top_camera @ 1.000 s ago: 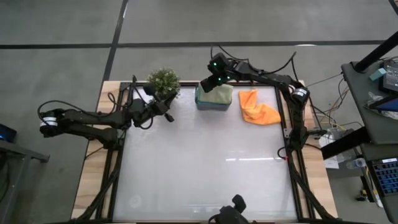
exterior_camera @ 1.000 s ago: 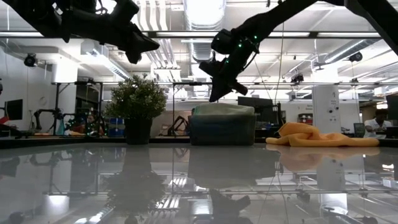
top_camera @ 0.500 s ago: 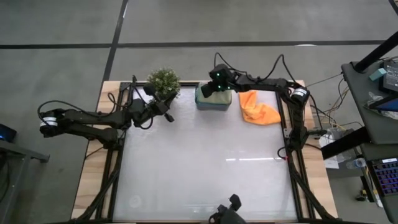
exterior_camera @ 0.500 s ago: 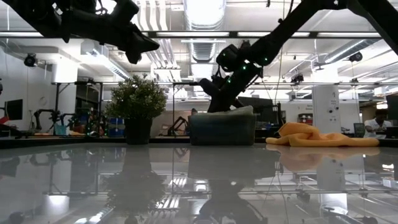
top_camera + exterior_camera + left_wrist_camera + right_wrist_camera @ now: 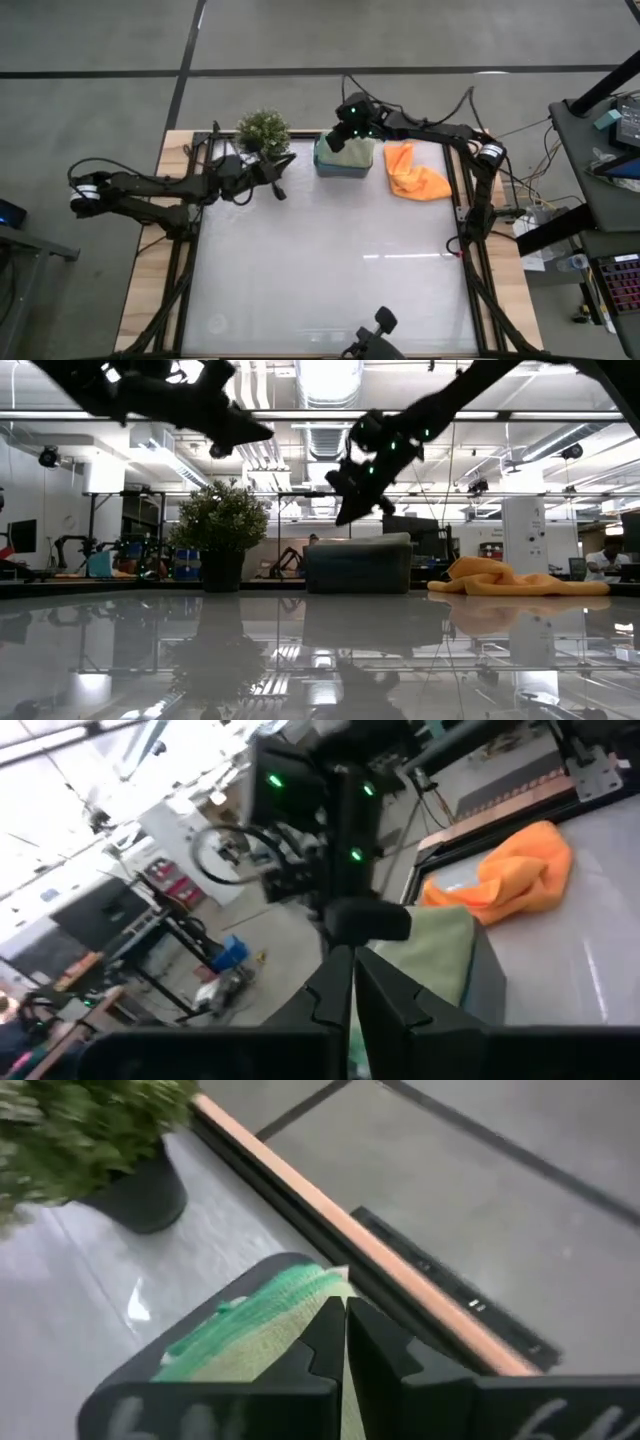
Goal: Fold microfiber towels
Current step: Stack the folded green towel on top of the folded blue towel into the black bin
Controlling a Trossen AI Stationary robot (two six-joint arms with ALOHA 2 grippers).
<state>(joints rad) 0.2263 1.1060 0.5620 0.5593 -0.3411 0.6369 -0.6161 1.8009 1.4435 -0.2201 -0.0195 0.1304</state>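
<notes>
While the right end effector [image 5: 338,141] hangs just above the grey bin [image 5: 344,164] at the far edge of the desk [image 5: 330,270], its fingers read as pressed together in its own wrist view, with nothing between them. A light green towel [image 5: 352,152] lies on top of the bin's contents directly beneath the fingertips, so the arm looks placed there to reach in and draw a cloth out for folding; that is a judgement from its position over the bin.

Off to the left, the left end effector [image 5: 279,189] is raised beside the potted plant [image 5: 263,130], pointing toward the bin. Its fingers also look closed and empty in its wrist view. It seems to be waiting, near enough to help once a towel reaches the open desk.

By count, two towels can be made out: the light green one in the bin and one orange towel [image 5: 415,174], which lies crumpled on the desk just right of the bin, apart from both arms. Whether more cloths sit beneath the green one cannot be seen. One bin and one plant stand at the far edge. No folded towel shows anywhere, so the task appears barely begun.
</notes>
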